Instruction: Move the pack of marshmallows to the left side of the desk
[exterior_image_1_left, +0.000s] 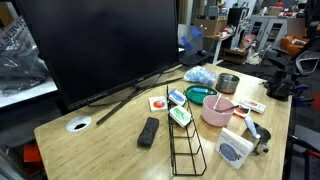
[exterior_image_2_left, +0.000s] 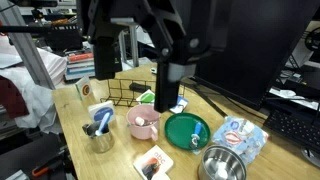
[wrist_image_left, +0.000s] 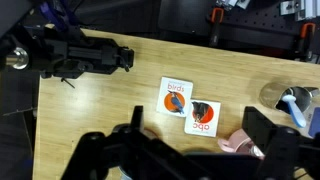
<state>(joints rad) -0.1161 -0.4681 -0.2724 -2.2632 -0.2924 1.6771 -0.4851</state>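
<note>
Hanging nose-down over the tabletop (exterior_image_1_left: 100, 145), the arm (exterior_image_2_left: 150, 30) holds its gripper (exterior_image_2_left: 170, 98) spread wide and empty; the pack of marshmallows (exterior_image_2_left: 241, 136) lies at its four o'clock, beside a steel bowl (exterior_image_2_left: 222, 166).

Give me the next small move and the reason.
Probably swing the gripper sideways until it is over the marshmallows. It looks open and empty. The wrist view shows the cards and the pink mug beneath it, so the bag is not yet under the jaws.
</note>
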